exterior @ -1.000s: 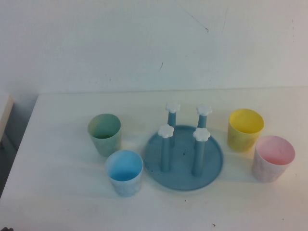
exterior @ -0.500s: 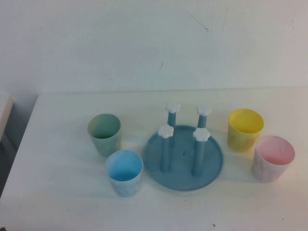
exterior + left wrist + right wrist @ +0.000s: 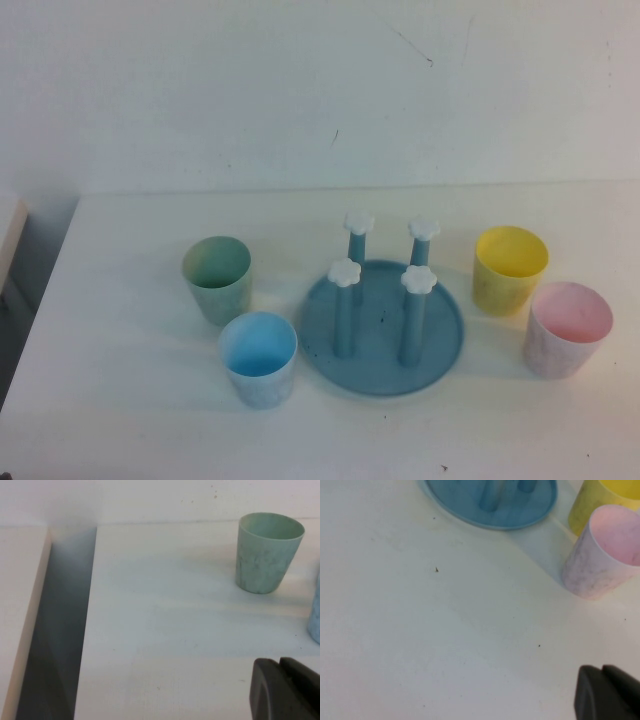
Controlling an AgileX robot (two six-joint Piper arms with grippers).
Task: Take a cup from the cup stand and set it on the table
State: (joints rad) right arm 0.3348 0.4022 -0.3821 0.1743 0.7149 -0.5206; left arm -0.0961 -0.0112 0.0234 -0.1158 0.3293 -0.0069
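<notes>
high view – cup stand [image 3: 383,372]: round blue tray mid-table, four upright pegs with white flower caps, all pegs bare.
high view – yellow cup [image 3: 510,268]: upright on the table [image 3: 130,400], just right of the stand, mouth up.
high view – other cups: pink cup [image 3: 569,328] just beside the yellow one, nearer the robot; green cup [image 3: 217,278] and blue cup [image 3: 259,358] left of the stand.
high view – arms: neither arm nor gripper in frame.
left wrist view – left gripper [image 3: 287,690]: only a dark corner of it shows, cut off by the frame edge, low over the table's left part; clenched shut, empty.
left wrist view – seen: green cup [image 3: 268,551] whole; blue cup [image 3: 315,615] a sliver at the edge; the table edge and a gap beside it.
right wrist view – right gripper [image 3: 610,694]: dark corner only, over bare table; clenched shut, empty.
right wrist view – seen: pink cup [image 3: 605,552] cropped; yellow cup [image 3: 600,502] partly hidden behind it; stand [image 3: 470,500] blurred, pegs cut off.
</notes>
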